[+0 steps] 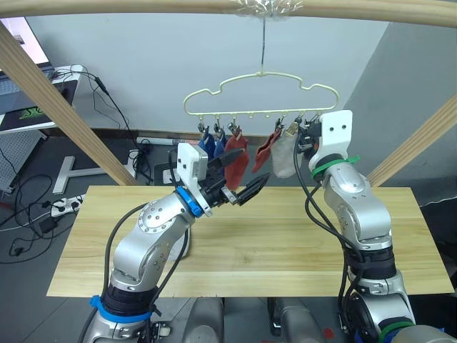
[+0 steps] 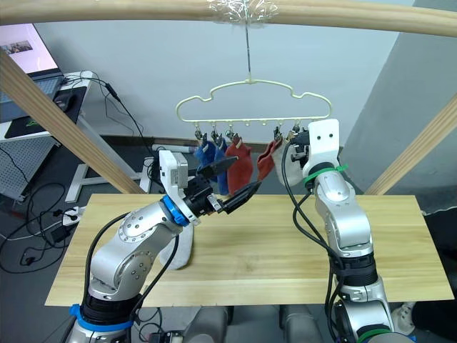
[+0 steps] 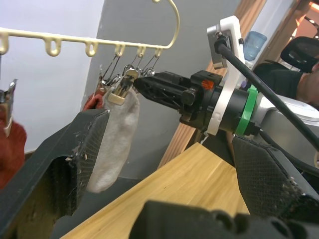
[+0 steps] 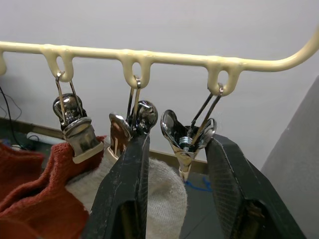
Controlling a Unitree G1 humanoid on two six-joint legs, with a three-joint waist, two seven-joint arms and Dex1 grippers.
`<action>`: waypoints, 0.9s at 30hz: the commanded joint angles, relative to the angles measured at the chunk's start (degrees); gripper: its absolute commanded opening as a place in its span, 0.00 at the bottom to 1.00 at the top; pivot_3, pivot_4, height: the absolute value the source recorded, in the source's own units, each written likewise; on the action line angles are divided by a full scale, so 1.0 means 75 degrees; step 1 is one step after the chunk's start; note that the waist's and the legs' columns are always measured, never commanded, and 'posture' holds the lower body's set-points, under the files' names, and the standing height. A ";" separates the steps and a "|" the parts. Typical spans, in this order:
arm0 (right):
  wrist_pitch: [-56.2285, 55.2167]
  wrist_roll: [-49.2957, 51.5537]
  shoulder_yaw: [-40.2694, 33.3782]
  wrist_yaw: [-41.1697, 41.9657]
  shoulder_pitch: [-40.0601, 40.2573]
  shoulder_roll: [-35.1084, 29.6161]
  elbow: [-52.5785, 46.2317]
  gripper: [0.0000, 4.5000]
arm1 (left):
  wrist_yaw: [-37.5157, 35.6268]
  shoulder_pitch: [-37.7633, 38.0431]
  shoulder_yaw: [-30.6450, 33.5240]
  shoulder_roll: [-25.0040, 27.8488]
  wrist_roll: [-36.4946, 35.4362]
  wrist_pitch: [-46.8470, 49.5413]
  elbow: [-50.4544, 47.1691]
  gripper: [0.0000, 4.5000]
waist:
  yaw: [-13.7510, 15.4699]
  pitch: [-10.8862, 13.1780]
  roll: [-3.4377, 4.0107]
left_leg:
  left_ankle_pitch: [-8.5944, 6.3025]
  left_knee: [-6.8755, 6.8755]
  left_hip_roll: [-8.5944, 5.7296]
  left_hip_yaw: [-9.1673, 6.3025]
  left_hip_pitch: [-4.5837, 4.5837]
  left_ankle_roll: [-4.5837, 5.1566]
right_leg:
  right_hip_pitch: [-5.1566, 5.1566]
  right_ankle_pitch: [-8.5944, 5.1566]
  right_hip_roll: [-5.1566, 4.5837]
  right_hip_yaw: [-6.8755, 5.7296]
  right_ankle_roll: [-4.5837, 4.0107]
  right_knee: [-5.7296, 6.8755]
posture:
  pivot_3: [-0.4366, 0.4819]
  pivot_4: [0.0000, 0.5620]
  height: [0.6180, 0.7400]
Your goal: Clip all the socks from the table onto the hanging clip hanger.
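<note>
The clip hanger (image 1: 260,96) is hung by its hook from a wooden pole (image 1: 143,8) above the far edge of the tabletop (image 1: 285,250); its long axis is seen running from 9 o'clock to 3 o'clock, with the row of clips below it.

At the 9 o'clock end of that row two blue socks (image 1: 209,148) are clipped, hanging toes down. Next a rust red sock (image 1: 236,161) is hung, its long axis vertical, and beyond it a second rust red sock (image 1: 265,151) is seen tilted, its lower end toward 7 o'clock. A light grey sock (image 1: 284,157) hangs just beside that, straight down toward 6 o'clock. Another light grey sock (image 2: 183,251) is seen in the right eye view on the tabletop, largely hidden beneath the left forearm.

The left hand (image 1: 240,177) is raised in front of the red socks, its fingers spread apart and empty, pointing toward 2 o'clock.

The right hand (image 4: 175,186) is held up at the 3 o'clock end of the row; its fingers are parted on either side of an empty metal clip (image 4: 187,142), with the grey sock's clip just beside one finger.

At 9 o'clock behind the tabletop a desk with a monitor (image 1: 25,43) and floor cables (image 1: 32,207) is visible.
</note>
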 commanded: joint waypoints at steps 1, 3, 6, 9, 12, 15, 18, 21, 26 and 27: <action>-0.0198 -0.0108 -0.0126 0.0091 -0.0031 -0.0056 -0.0242 0.38 | 0.0034 0.0029 0.0124 0.0015 -0.0101 -0.0021 -0.0392 1.00 | 0.0027 0.0000 0.0000 | 0.0000 0.0000 0.0000 0.0000 0.0000 0.0000 | 0.0000 0.0000 0.0000 -0.0001 0.0000 0.0000 | 0.85 0.41 1.00; -0.0155 -0.0169 -0.0142 0.0067 0.0003 -0.0074 -0.0249 0.38 | 0.0035 0.0031 0.0119 0.0006 -0.0105 -0.0019 -0.0393 1.00 | 0.0043 0.0000 0.0000 | 0.0000 0.0001 0.0000 0.0000 0.0000 0.0000 | 0.0001 0.0000 0.0000 -0.0001 0.0000 0.0000 | 0.85 0.41 1.00; -0.0083 -0.0269 -0.0154 0.0036 0.0012 -0.0107 -0.0263 0.38 | 0.0025 0.0021 0.0116 0.0002 -0.0101 -0.0030 -0.0370 1.00 | 0.0048 0.0000 0.0000 | 0.0000 0.0002 0.0000 0.0000 0.0000 0.0000 | 0.0001 0.0001 0.0000 0.0000 -0.0001 0.0002 | 0.84 0.43 1.00; -0.0018 -0.0350 -0.0195 0.0026 0.0087 -0.0146 -0.0352 0.38 | 0.0016 0.0038 0.0107 0.0003 -0.0095 -0.0041 -0.0369 1.00 | 0.0048 0.0000 0.0000 | 0.0000 0.0002 0.0000 0.0000 0.0002 0.0000 | 0.0001 0.0001 0.0000 -0.0001 -0.0001 0.0003 | 0.84 0.43 1.00; 0.0016 -0.0374 -0.0220 0.0100 0.0184 -0.0150 -0.0541 0.38 | 0.0014 0.0068 0.0098 0.0004 -0.0096 -0.0039 -0.0392 1.00 | 0.0049 0.0000 0.0000 | 0.0000 0.0001 0.0000 0.0000 0.0001 0.0000 | 0.0001 0.0001 0.0000 0.0000 -0.0001 0.0003 | 0.84 0.43 1.00; 0.0033 -0.0380 -0.0191 0.0173 0.0303 -0.0153 -0.0786 0.38 | 0.0012 0.0085 0.0101 0.0006 -0.0105 -0.0035 -0.0407 1.00 | 0.0047 0.0000 0.0000 | 0.0000 0.0000 0.0000 0.0000 0.0001 0.0000 | 0.0001 0.0001 0.0000 -0.0001 -0.0001 0.0003 | 0.84 0.43 1.00; 0.0023 -0.0402 -0.0176 0.0186 0.0408 -0.0146 -0.0986 0.38 | 0.0011 0.0089 0.0106 0.0003 -0.0106 -0.0041 -0.0405 1.00 | 0.0046 0.0000 0.0000 | 0.0000 0.0001 0.0000 0.0000 0.0002 0.0000 | 0.0000 0.0001 0.0000 -0.0001 -0.0001 0.0006 | 0.84 0.43 1.00; 0.0143 -0.0416 -0.0192 0.0144 0.0521 -0.0115 -0.1055 0.38 | 0.0010 0.0083 0.0095 -0.0009 -0.0109 -0.0042 -0.0396 1.00 | 0.0047 0.0000 0.0000 | 0.0000 0.0003 0.0000 -0.0001 0.0004 0.0000 | 0.0002 0.0001 0.0000 -0.0001 -0.0001 0.0008 | 0.84 0.43 1.00; 0.0182 -0.0426 -0.0259 0.0078 0.0464 -0.0073 -0.0936 0.38 | 0.0003 0.0040 0.0093 -0.0011 -0.0116 -0.0036 -0.0373 1.00 | 0.0040 0.0000 0.0000 | 0.0000 0.0003 0.0000 0.0001 0.0006 0.0000 | 0.0002 0.0001 0.0000 0.0001 -0.0001 0.0009 | 0.84 0.43 1.00; 0.0175 -0.0431 -0.0280 0.0059 0.0431 -0.0066 -0.0873 0.38 | 0.0009 0.0017 0.0089 -0.0018 -0.0116 -0.0031 -0.0364 1.00 | 0.0040 0.0000 0.0000 | 0.0000 0.0003 0.0000 0.0000 0.0007 0.0000 | 0.0003 0.0001 0.0000 0.0000 -0.0001 0.0010 | 0.84 0.43 1.00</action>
